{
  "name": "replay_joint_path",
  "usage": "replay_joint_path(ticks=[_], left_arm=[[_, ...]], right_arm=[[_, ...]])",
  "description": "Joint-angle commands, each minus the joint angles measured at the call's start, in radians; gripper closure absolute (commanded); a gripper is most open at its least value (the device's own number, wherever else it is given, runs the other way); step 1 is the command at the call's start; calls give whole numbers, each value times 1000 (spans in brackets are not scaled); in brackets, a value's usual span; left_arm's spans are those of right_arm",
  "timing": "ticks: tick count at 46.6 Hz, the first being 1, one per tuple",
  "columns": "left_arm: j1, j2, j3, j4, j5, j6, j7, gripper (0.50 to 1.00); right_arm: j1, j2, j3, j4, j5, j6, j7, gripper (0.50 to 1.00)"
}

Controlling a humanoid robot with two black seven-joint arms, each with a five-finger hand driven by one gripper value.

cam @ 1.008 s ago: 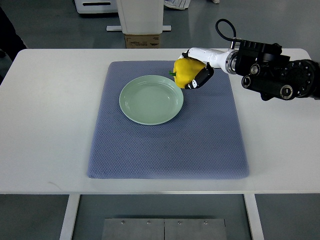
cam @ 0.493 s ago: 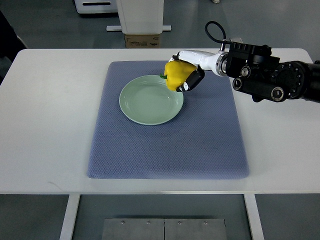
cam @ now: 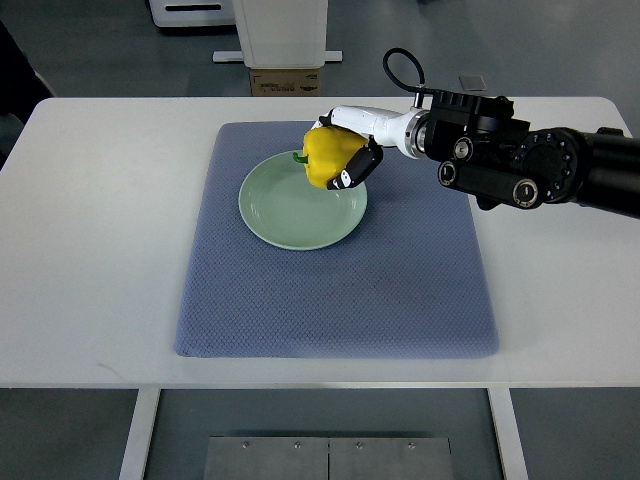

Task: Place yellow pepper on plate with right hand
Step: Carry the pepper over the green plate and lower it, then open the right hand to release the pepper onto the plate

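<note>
1. Right robot hand (cam: pixel 345 160) grips the pepper (cam: pixel 326 158), fingers curled around it.
2. Pepper sits over the plate's (cam: pixel 285 215) upper right rim.
3. Plate rests on the mat (cam: pixel 400 290), on the counter (cam: pixel 100 250).

A blue-grey textured mat (cam: pixel 400 290) lay flat on the white table (cam: pixel 100 250), spreading out below and to every side of the fingers, with bare table top left around all its edges. Beyond the table's far edge, up and left of the fingers, a brown cardboard box (cam: pixel 285 82) sat on the grey floor (cam: pixel 90 50) against a white pedestal base (cam: pixel 280 32). Part of a white unit (cam: pixel 190 12) showed at the top edge, further left.
</note>
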Motion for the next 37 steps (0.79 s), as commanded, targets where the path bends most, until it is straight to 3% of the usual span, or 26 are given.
replay_joint_path(ticks=[1,16,27,34,35,37], left_arm=[[0,0,0,0,1,0,-1,500],[0,0,0,0,0,0,1,500],[0,0,0,0,1,0,1,500],[0,0,0,0,1,0,1,500],[0,0,0,0,0,0,1,500],[0,0,0,0,1,-1,-1,500]], right_arm=[[-1,6,0,0,0,0,0,1000],[-51,56,7,-4,2,-12,2,1000],[-186,76,30,-170,2,-11,6,1000],[-182,76,34,-190,2,-11,8,1000],[-182,76,34,-191,3,-11,9,986],[-182,76,41,-191,8,-11,9,717]])
